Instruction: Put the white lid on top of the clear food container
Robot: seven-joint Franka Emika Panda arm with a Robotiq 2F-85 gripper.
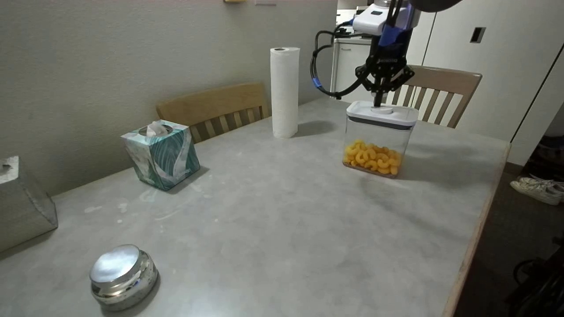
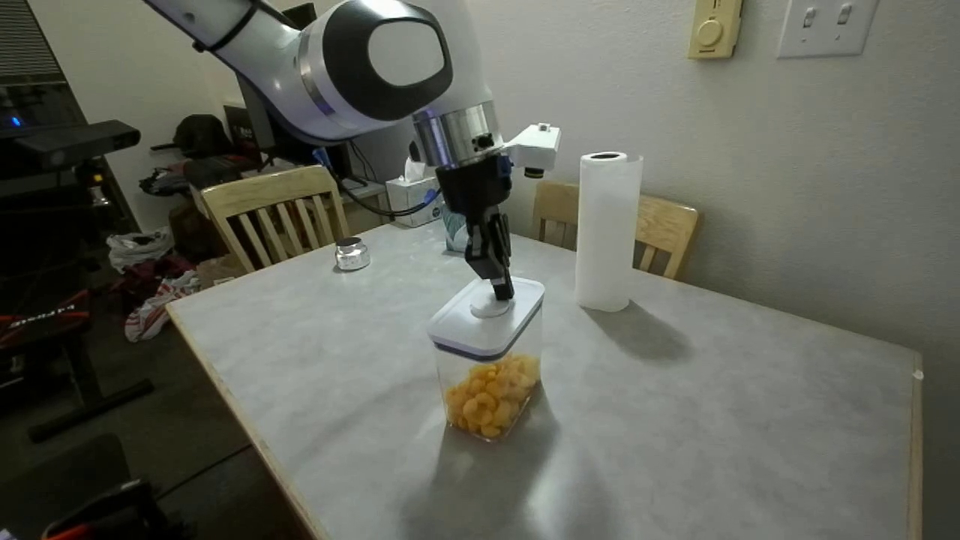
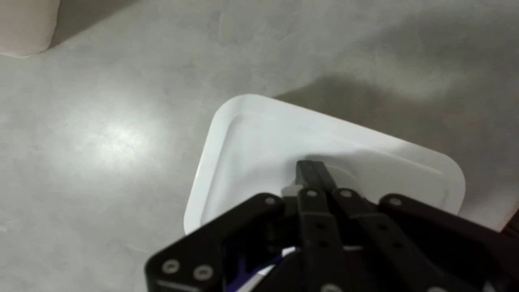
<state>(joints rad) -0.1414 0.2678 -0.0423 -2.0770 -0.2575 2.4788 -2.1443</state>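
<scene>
The white lid (image 1: 407,115) (image 2: 472,330) lies flat across the top of the clear food container (image 1: 374,135) (image 2: 457,367), which stands upright with yellow-orange pieces in its lower part. From above, the wrist view shows the lid (image 3: 259,134) with its round centre button partly covered by my fingers. My gripper (image 1: 377,105) (image 2: 504,294) points down at that button in both exterior views. Its two fingers are pressed together with nothing between them in the wrist view, the gripper (image 3: 311,163) being right over the button. Whether the tips touch the button I cannot tell.
A tall paper-towel roll (image 1: 285,92) (image 2: 609,232) stands near the container on the wall side. Farther off on the table (image 1: 273,220) are a patterned tissue box (image 1: 165,154), a grey box (image 1: 24,207) and a shiny metal jar (image 1: 123,277). Chairs (image 1: 216,108) surround the table.
</scene>
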